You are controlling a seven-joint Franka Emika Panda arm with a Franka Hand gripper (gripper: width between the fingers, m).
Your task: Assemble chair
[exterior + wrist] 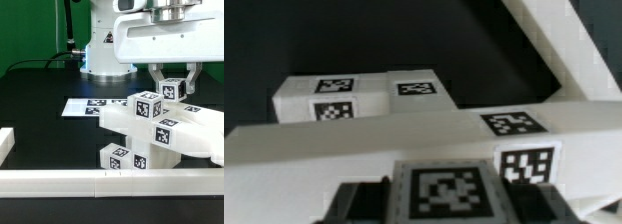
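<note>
The chair parts point(160, 130) form a chunky white cluster with black-and-white tags right of the table's middle, lying tilted. A tagged block point(118, 155) sits at its low front end. My gripper point(172, 92) hangs over the cluster's top and is shut on a small white tagged part point(172, 90). In the wrist view the dark fingers point(363, 205) flank that tagged part point(446, 190). Beyond it lie a flat white piece point(420, 135) and a tagged white block point(358, 95). I cannot tell whether the held part is joined to the rest.
The marker board point(85, 105) lies flat on the black table behind the cluster, toward the exterior view's left. A long low white border rail point(90, 181) runs along the front and turns up at the left point(5, 145). The robot base point(105, 50) stands at the back.
</note>
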